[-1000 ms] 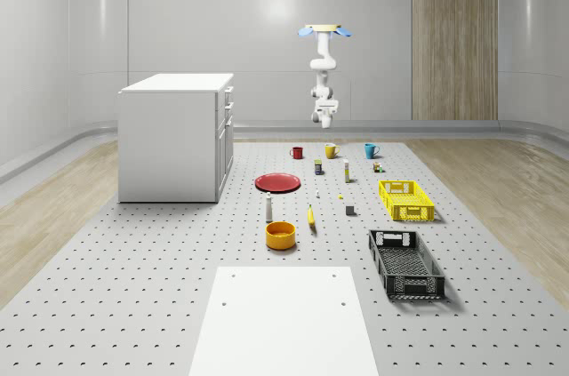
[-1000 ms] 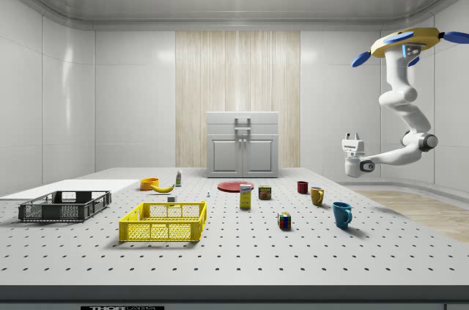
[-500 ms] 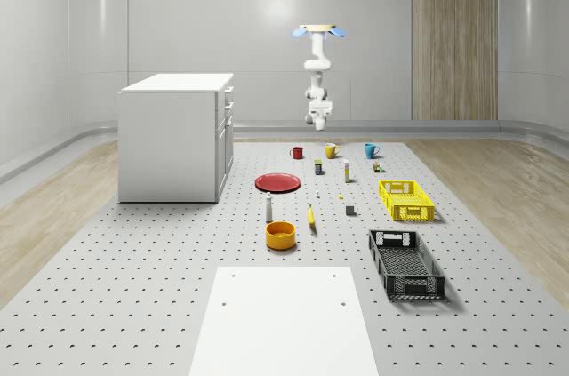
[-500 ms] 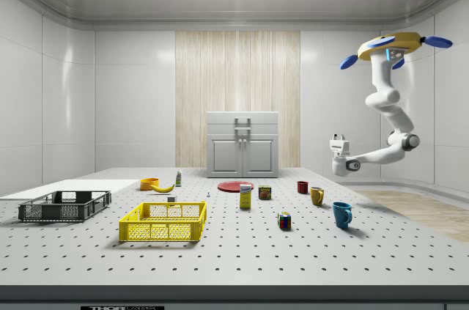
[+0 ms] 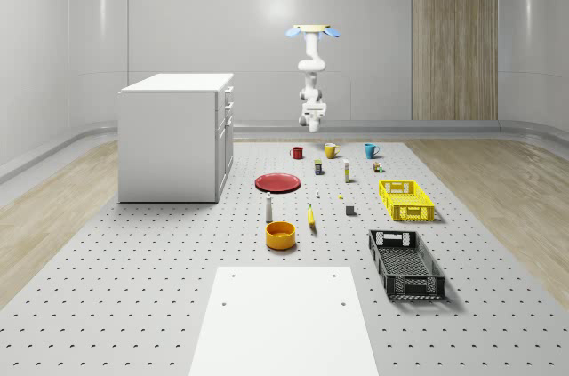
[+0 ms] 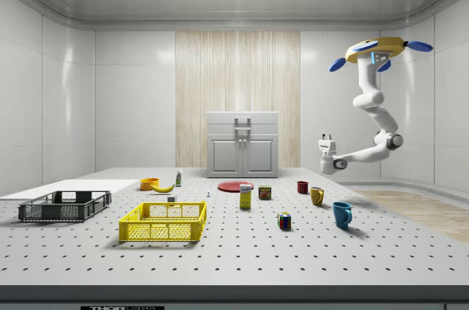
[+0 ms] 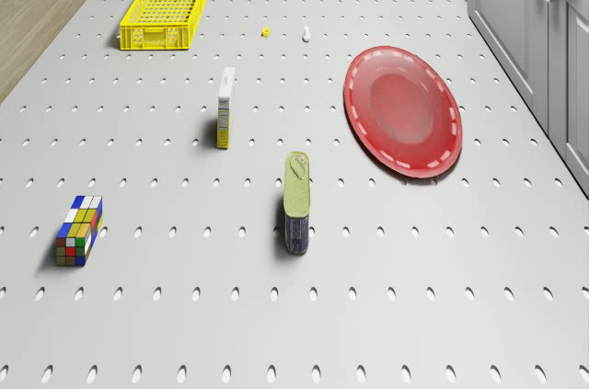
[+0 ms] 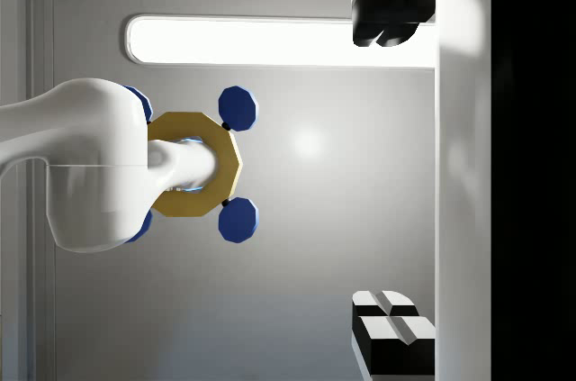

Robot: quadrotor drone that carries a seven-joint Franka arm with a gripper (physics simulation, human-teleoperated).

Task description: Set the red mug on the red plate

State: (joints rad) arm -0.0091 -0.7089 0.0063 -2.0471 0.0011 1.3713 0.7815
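**Drone hovers high beyond the mugs, gripper empty and pointing up**

The drone (image 6: 376, 50) hovers well above the far end of the perforated table (image 5: 160, 278), beyond the row of mugs. Its arm (image 6: 374, 116) hangs down and bends toward the side view's left, ending at the gripper (image 6: 325, 138), which sits high over the table with its fingers turned upward. In the wrist view the two fingertips (image 8: 391, 322) stand well apart with nothing between them, and the camera looks up at the drone's underside.

The red mug (image 5: 297, 152) stands upright on the table near its far edge, below the gripper and well apart from it. To its right in the whole-scene view are the yellow mug (image 5: 331, 150) and the blue mug (image 5: 371, 150). The red plate (image 5: 278, 182) lies flat on the table, nearer than the red mug and close beside the white cabinet (image 5: 173, 136).
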